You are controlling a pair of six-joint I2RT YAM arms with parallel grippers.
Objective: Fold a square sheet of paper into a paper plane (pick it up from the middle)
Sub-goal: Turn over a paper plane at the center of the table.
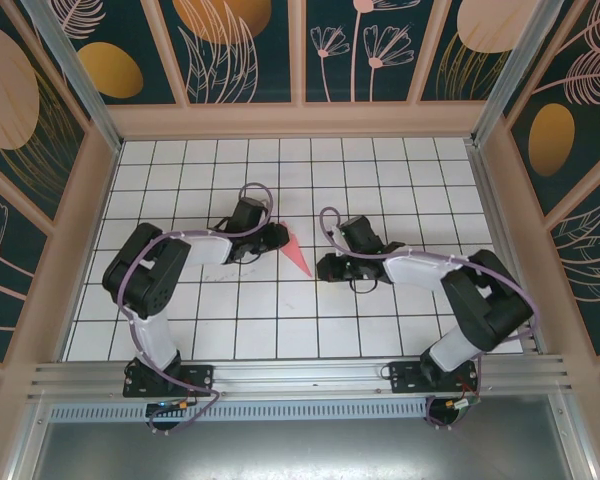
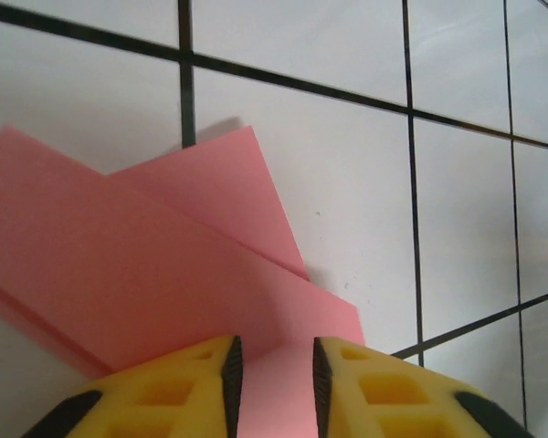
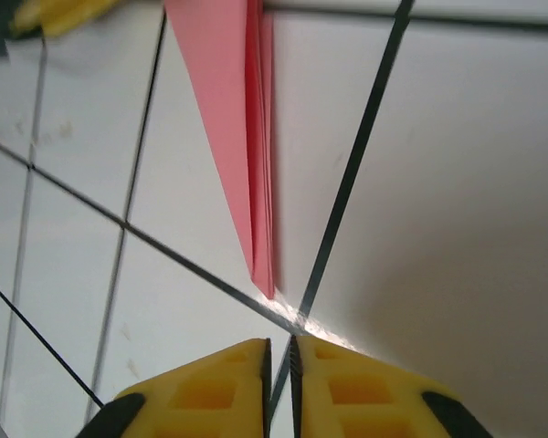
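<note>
Paper plane (image 1: 298,254) lies flat on the tiled table (image 1: 380,180) between both grippers. The left gripper (image 2: 276,351) stands slightly apart over its wide end, with pink paper showing in the gap. The right gripper (image 3: 280,351), a narrow slit apart and empty, sits just short of the pointed tip.

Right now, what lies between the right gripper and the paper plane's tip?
Bare white table crossed by a black grid line, seen in the right wrist view between the right gripper and the paper plane.

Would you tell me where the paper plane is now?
Top view: the paper plane lies centrally, between the left end effector and the right end effector.
</note>
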